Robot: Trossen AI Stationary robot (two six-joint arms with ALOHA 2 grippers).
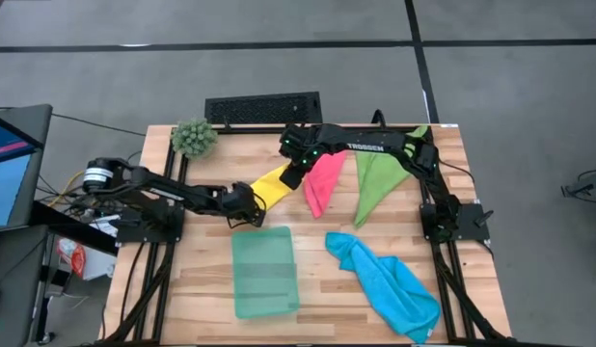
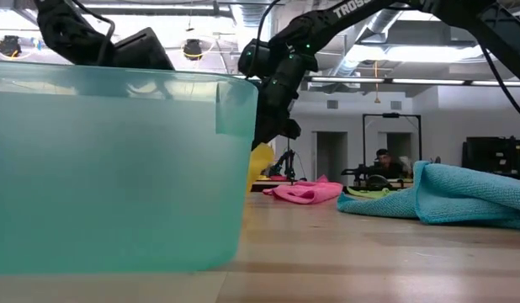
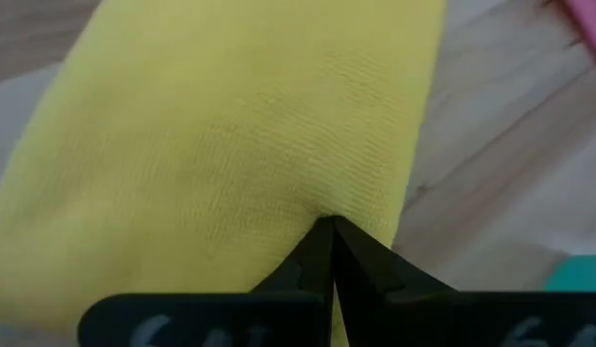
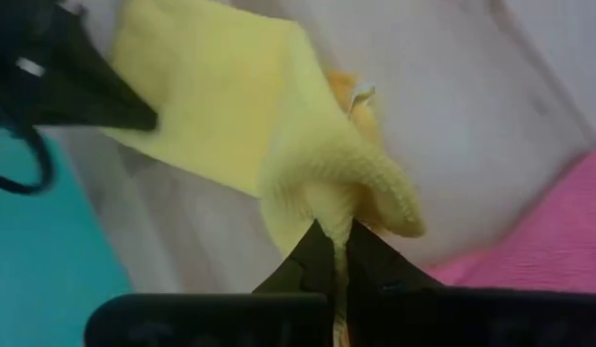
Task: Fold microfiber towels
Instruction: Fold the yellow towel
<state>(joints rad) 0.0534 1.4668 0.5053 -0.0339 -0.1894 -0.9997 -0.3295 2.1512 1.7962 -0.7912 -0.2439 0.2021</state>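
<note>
left end effector (image 1: 248, 205) | right end effector (image 1: 291, 175) | both pinching yellow towel (image 1: 271, 185) ends

Right gripper (image 4: 333, 231) has its two dark fingers pinched shut on a bunched-up fold of the soft yellow microfiber towel (image 4: 221, 106). Pink microfiber towel (image 4: 558, 241) sits off to one side, teal-green translucent plastic tray (image 4: 28, 260) on the other.
</note>
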